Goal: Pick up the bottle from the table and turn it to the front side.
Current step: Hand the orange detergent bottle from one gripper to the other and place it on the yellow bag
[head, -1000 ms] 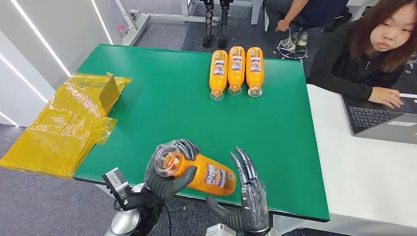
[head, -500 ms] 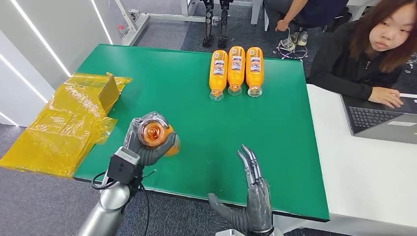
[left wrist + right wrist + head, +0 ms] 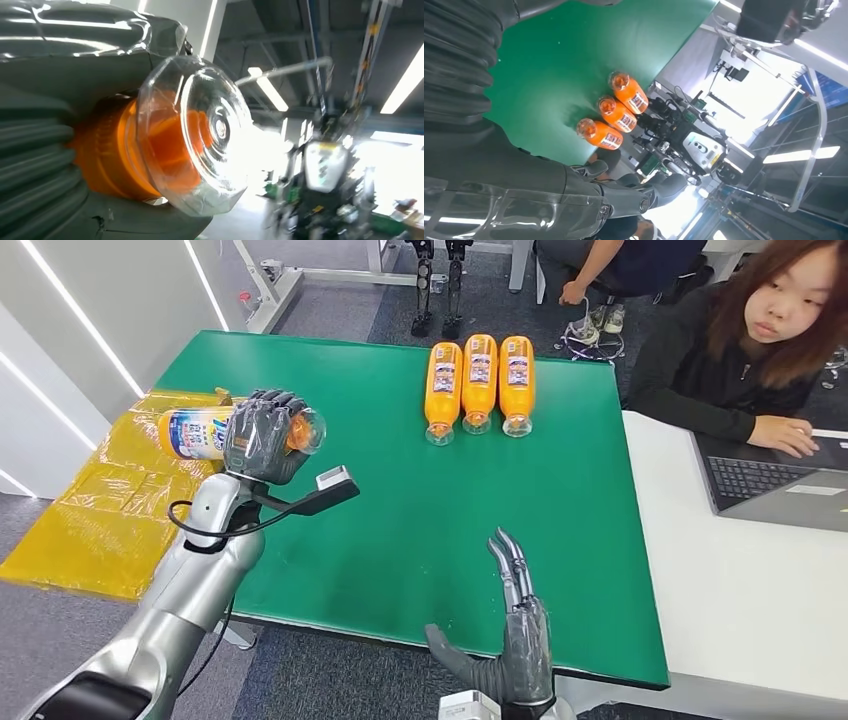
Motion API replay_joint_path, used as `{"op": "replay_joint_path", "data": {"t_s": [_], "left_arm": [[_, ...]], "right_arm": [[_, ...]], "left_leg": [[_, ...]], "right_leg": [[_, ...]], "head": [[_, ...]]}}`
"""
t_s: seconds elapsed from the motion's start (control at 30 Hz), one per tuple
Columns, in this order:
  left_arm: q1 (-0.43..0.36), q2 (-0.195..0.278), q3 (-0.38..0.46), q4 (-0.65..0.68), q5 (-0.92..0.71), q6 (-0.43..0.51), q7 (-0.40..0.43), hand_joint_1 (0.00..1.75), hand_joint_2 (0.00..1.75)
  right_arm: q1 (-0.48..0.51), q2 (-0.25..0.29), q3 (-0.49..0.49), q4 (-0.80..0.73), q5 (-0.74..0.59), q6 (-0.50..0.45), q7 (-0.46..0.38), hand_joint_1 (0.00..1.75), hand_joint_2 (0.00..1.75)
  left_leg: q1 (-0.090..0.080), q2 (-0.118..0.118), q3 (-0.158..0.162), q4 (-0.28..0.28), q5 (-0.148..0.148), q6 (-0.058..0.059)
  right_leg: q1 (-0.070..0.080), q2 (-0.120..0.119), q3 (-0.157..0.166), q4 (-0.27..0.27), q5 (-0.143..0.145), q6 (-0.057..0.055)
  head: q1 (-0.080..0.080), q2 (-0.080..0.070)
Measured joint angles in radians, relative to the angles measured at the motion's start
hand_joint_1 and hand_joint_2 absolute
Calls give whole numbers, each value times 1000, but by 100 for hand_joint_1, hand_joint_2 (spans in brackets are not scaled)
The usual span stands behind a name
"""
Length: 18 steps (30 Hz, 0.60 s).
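— Where is the orange plastic bottle with the clear faceted cap (image 3: 215,431)?

— Off the green table (image 3: 380,500), up in the air over its far-left edge, above the crumpled yellow plastic sheeting (image 3: 120,500). The left hand (image 3: 262,435) has its dark fingers wrapped round the neck end, just behind the cap.

— Which way does its long axis run?

— Roughly level, left to right. The cap points right, toward the middle of the table; the labelled body sticks out to the left of the hand, label facing the head camera. In the left wrist view the cap (image 3: 200,132) looks straight out past the thumb.

— And the right hand (image 3: 515,635)?

— Up in the air over the near edge of the table, fingers straight and spread, holding nothing. It is well apart from the bottle, so the left hand is the one that matters.

— What does the coming move turn on?

— My guess: a roll about that long axis or a swing of the wrist, since the grip sits at one end and the heavy body overhangs to the left.

— Anything else around?

— Three matching orange bottles (image 3: 480,380) lie side by side at the far edge, caps toward the robot. A person in a black top (image 3: 720,360) sits at a white desk on the right with a laptop (image 3: 775,480).
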Motion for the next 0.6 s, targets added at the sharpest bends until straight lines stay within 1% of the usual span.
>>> {"op": "replay_joint_path", "data": {"t_s": [0.1,0.17,0.33,0.47,0.53,0.57,0.6], "left_arm": [[-66,3,-23,160,-59,5,60,175,175],[-94,4,-35,239,-83,-13,103,175,175],[-144,0,-52,385,-120,-115,222,175,175],[-166,-9,-58,458,-146,-200,299,175,175],[-167,-13,-61,484,-155,-237,330,161,175],[-167,-13,-63,495,-160,-253,343,129,175],[-167,-14,-65,504,-164,-267,354,86,175]], "right_arm": [[2,1,-4,1,-2,0,1,0,175],[3,2,-6,1,-5,0,2,0,175],[2,2,-7,3,-18,0,27,0,175],[0,2,-6,3,-18,0,57,0,175],[0,2,-5,2,-17,0,70,0,175],[1,1,-4,2,-17,0,77,0,175],[2,0,-4,1,-17,0,83,0,175]], "left_leg": [[0,1,0,0,0,0],[0,1,0,0,0,0],[0,1,-1,0,0,-1],[0,1,-2,0,0,-1],[0,1,-2,0,0,-1],[0,1,-2,0,0,-1],[0,1,-2,0,0,-1]], "right_leg": [[0,1,-1,0,0,0],[0,2,-1,0,0,0],[0,2,-3,1,0,0],[0,2,-3,1,0,0],[0,2,-3,1,0,0],[0,2,-3,1,0,0],[0,2,-3,1,0,0]], "head": [[0,0],[0,0],[0,0],[0,0],[0,0],[0,0],[0,0]]}}
